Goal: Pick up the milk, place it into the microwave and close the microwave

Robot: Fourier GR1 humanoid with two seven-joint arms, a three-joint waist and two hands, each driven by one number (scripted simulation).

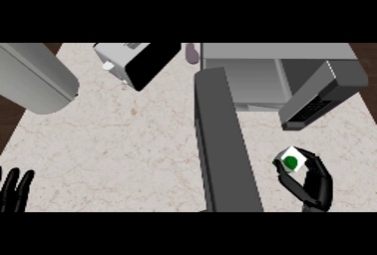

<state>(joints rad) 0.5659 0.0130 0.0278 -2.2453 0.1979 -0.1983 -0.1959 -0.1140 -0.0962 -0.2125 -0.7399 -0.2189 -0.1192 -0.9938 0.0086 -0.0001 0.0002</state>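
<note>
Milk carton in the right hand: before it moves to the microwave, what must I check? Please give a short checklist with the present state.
1. Right hand curled round the milk carton: ok.
2. Microwave door open: ok.
3. Microwave cavity has free room: cannot tell, interior only partly seen.
4. Path from carton to cavity, beside the door: ok.
5. Left hand resting open at the lower left edge, out of the way: ok.

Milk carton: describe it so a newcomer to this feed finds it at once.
Start at the open microwave at the counter's far right, then drop toward the near edge, right of its long dark door. The right robot hand curls round the milk carton, small and white with a green spot.
</note>
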